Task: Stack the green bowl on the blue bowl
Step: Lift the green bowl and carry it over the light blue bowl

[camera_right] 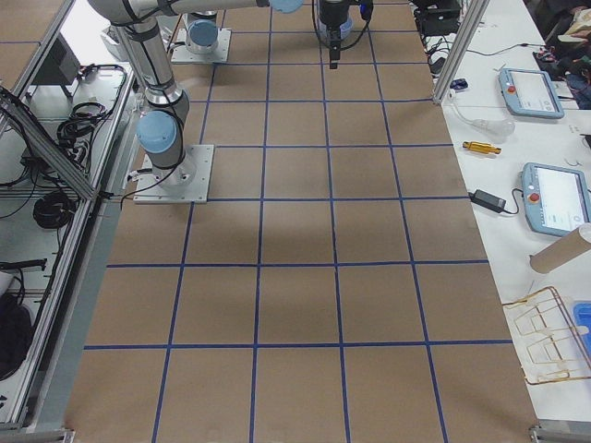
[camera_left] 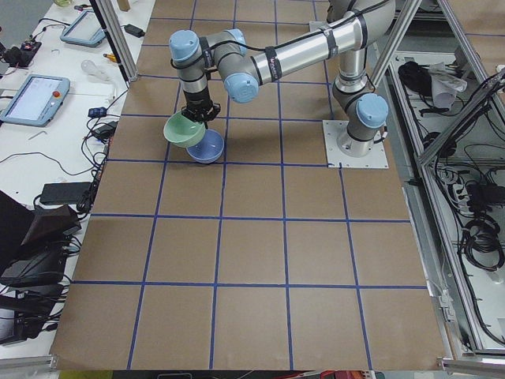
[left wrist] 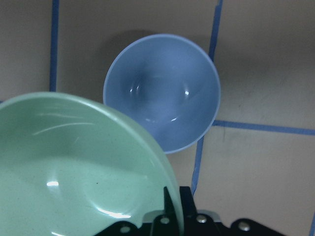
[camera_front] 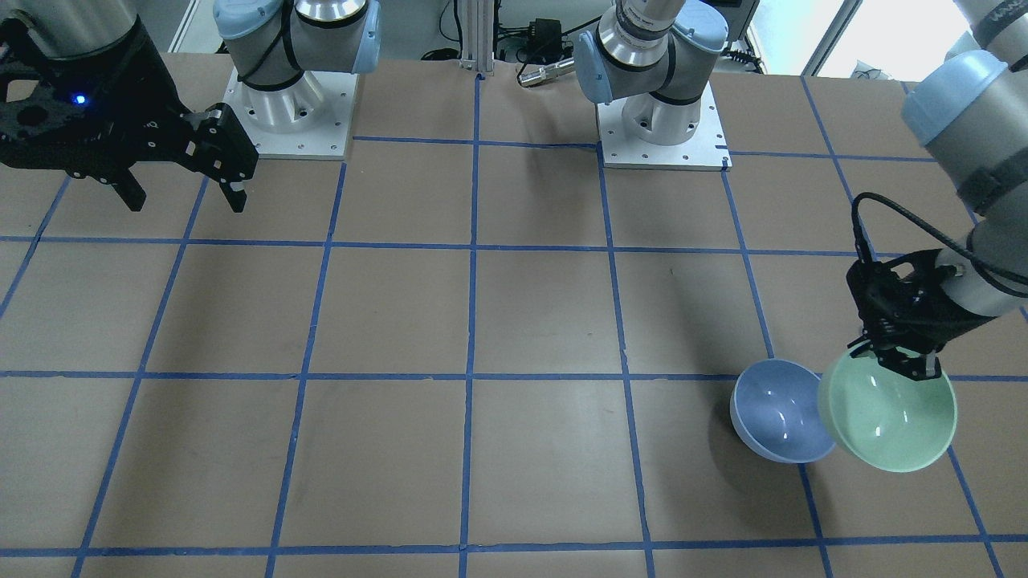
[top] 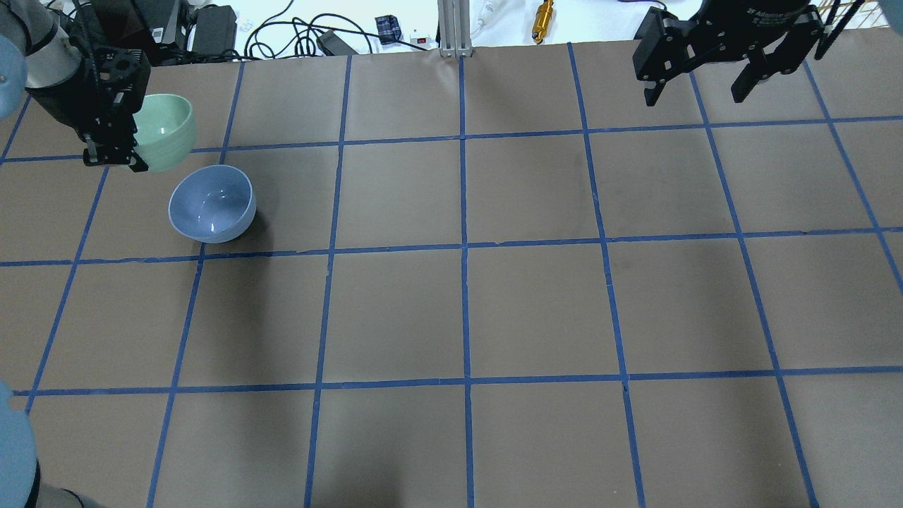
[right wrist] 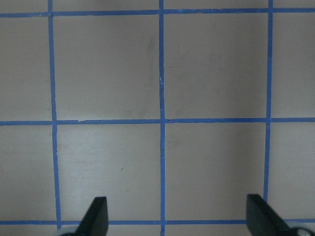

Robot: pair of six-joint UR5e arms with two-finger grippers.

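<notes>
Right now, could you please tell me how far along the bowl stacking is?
Done: the left gripper grips the green bowl by its rim, tilted, off the table. In hand: it hangs beside the blue bowl, not yet over it. Left: centre, lower, release. The right gripper is open.

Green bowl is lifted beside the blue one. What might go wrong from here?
1. The left gripper pinches the green bowl only at its rim, and it hangs tilted; it may slip.
2. Its edge is well above the rim of the blue bowl; letting go this high could knock that bowl away.
3. Released tilted, it may seat crooked.
</notes>
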